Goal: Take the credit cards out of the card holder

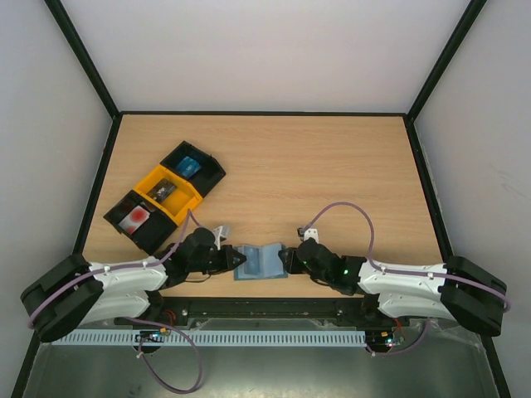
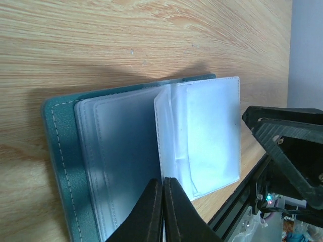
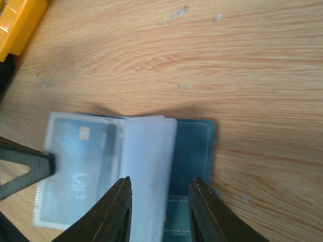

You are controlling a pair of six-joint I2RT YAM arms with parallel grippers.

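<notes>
The blue-grey card holder lies open on the table between my two grippers. Its clear inner sleeves fan up in the left wrist view. My left gripper is shut on the edge of one standing sleeve. My right gripper is open and straddles the white sleeves and the right flap of the card holder. A grey-blue credit card with a gold chip sits inside a clear sleeve on the left. A white card with red marks and a dark card lie in the trays.
A row of black and yellow trays stands at the back left; the far tray holds a blue item. The table's near edge rail runs just in front of the card holder. Black-framed walls enclose the table.
</notes>
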